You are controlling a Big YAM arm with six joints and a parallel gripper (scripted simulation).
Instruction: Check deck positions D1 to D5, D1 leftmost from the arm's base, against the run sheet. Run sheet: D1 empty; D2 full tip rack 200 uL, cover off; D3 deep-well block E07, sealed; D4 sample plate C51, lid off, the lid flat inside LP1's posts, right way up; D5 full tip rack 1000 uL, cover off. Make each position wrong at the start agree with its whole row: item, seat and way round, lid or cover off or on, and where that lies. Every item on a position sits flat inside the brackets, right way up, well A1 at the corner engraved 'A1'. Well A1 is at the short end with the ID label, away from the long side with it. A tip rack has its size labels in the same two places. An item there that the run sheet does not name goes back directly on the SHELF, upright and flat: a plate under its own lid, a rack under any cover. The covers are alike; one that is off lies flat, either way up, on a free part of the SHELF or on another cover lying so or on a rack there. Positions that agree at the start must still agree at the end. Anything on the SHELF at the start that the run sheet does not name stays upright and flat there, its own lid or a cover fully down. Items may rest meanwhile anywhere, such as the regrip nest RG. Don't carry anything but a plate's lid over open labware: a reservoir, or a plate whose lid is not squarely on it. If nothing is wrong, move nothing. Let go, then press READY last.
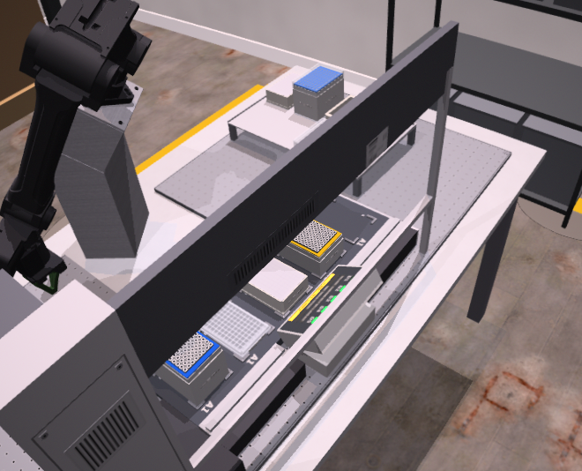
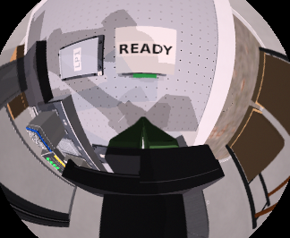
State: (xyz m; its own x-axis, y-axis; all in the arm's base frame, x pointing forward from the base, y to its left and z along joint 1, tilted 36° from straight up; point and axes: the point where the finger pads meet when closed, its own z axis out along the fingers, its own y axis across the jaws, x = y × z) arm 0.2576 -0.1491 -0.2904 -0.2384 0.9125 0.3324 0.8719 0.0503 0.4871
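Jaws together, the gripper (image 2: 143, 129) faces one READY button (image 2: 145, 50); apparently three tip racks (image 1: 316, 238).

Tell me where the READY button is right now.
In the wrist view the READY button lies ahead of the shut gripper, on the perforated table top, just right of a small grey plate.
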